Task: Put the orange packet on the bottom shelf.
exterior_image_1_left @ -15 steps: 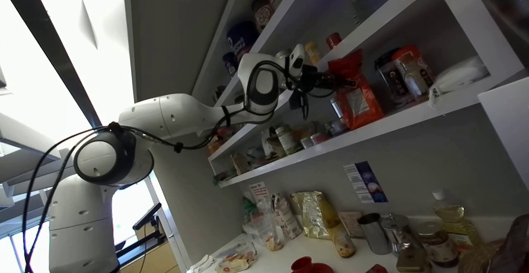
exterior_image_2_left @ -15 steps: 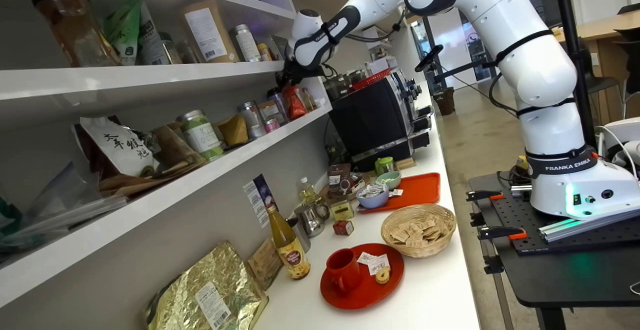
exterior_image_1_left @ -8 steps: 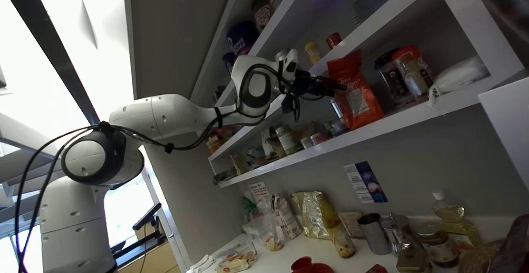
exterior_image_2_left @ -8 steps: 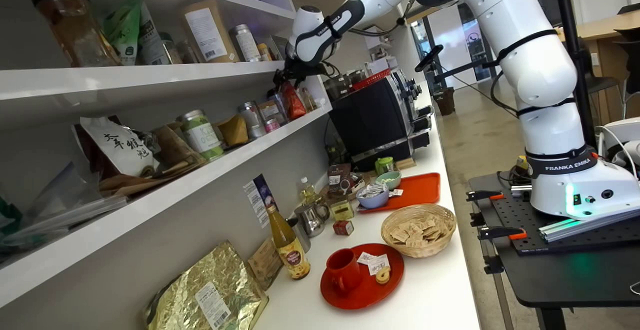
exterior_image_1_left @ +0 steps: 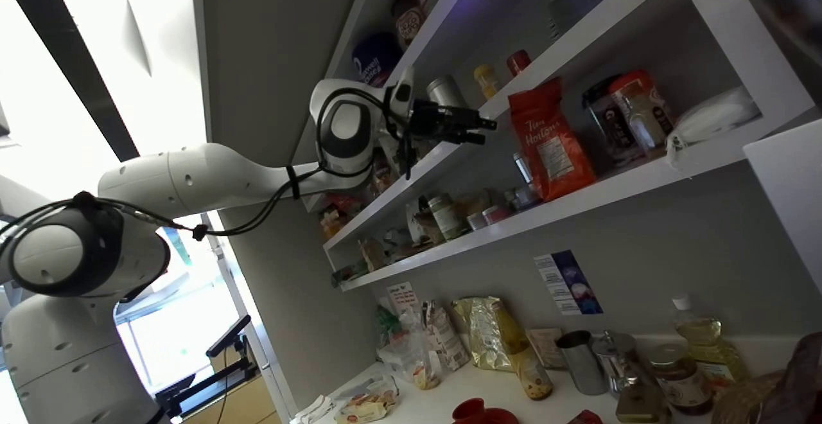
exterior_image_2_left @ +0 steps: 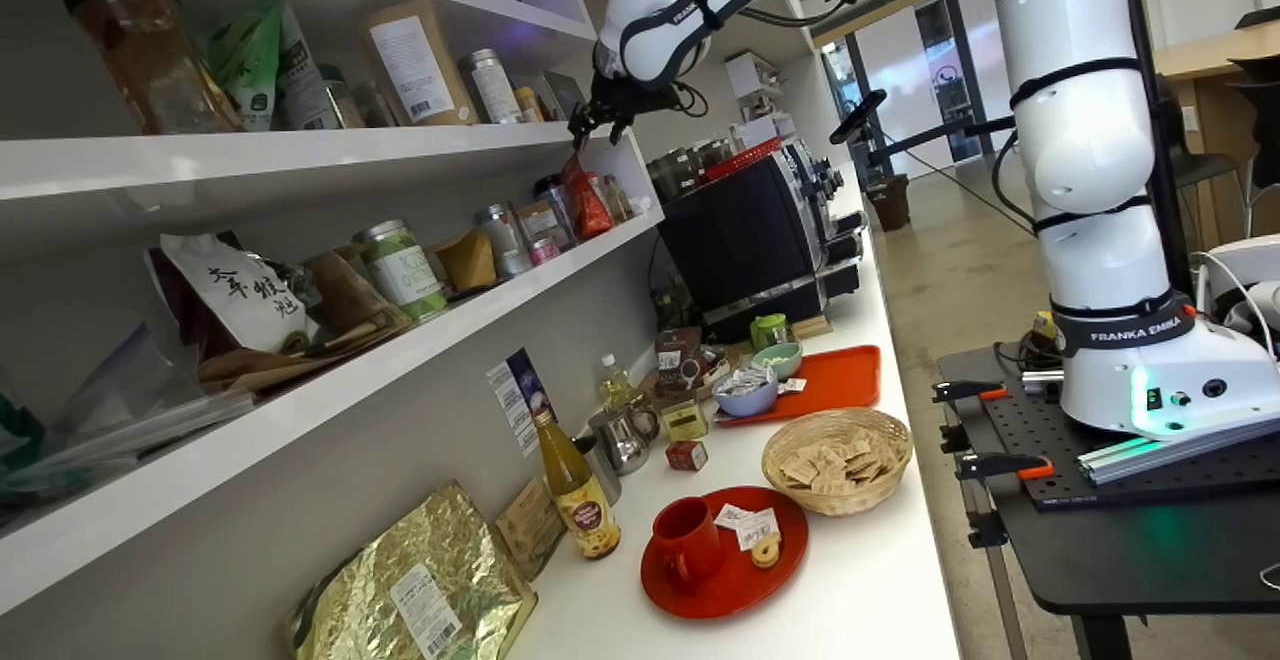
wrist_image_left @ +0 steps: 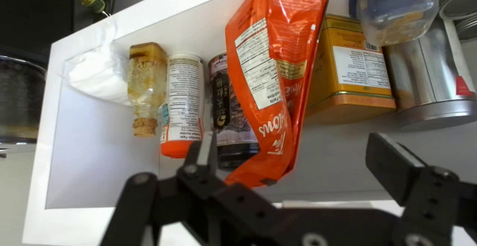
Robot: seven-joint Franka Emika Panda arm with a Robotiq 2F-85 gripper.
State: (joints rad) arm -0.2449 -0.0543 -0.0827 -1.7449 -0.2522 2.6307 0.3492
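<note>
Pulling back, you have brought the gripper (exterior_image_1_left: 487, 131), spread wide and holding nothing, clear of the orange packet (exterior_image_1_left: 552, 144), which now stands unaided on the bottom shelf (exterior_image_1_left: 616, 193) (above the back edge of the white table (exterior_image_2_left: 870, 580)), so the placing looks done.

The gripper (wrist_image_left: 292, 154) has its jaws wide apart, the packet (wrist_image_left: 270, 74), jar (wrist_image_left: 227, 113) and tin (wrist_image_left: 350, 71) beyond the gap, the packet nearer one jaw, the white bottle (wrist_image_left: 184, 97) and corked bottle (wrist_image_left: 147, 82) past that jaw, the canister (wrist_image_left: 415, 76) past the other.
</note>
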